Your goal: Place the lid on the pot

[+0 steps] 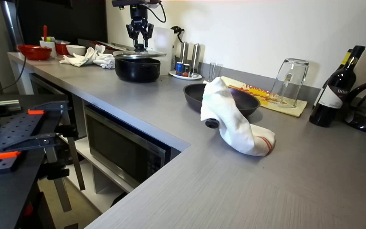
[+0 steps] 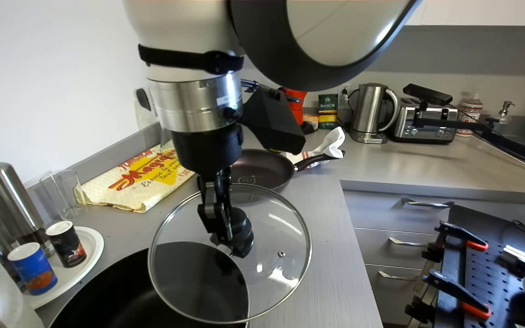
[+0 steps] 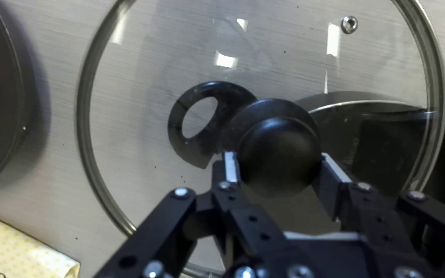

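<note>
Holding the lid (image 2: 262,269): clear glass disc, shiny metal rim, tiny metal vent, rounded black knob (image 3: 278,141). Pincer (image 3: 278,166) is gripping that knob, fingers part-spread, one each side. We have the lid above the pot (image 1: 138,70), only partly over it, offset toward the frying pan (image 2: 267,168); we can't tell if they touch. Pot is wide, low, smooth black, on the grey grained bench (image 1: 218,190). We read "Magique" and "Essuie" on the yellow printed cloth (image 2: 137,180), "NABOB" on the green pack (image 2: 328,109); wine bottle (image 1: 332,95) label only partly legible.
</note>
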You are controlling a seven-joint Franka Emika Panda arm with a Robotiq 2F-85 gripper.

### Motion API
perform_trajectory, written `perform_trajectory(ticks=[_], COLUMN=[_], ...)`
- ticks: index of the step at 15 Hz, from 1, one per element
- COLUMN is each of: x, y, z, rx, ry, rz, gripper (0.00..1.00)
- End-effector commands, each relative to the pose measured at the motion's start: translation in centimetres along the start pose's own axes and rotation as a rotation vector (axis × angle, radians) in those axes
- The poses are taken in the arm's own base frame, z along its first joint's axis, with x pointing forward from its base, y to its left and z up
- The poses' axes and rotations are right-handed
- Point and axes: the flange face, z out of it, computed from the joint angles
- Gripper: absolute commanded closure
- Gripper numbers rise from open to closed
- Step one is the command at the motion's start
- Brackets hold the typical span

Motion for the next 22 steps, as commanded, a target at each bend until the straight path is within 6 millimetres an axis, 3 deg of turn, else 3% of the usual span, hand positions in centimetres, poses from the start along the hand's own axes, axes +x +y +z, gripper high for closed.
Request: perform_trajectory(ticks=[1,11,22], x=[2.6,6.9,10.0], y=[-1.3,-4.6,-4.8], z=[-1.0,-1.1,-2.0], rx=[-0.033,-0.049,0.016], ry=[-0.015,-0.059,-0.041], rz=[-0.03,-0.099,-0.123], gripper=[0.75,0.75,0.75])
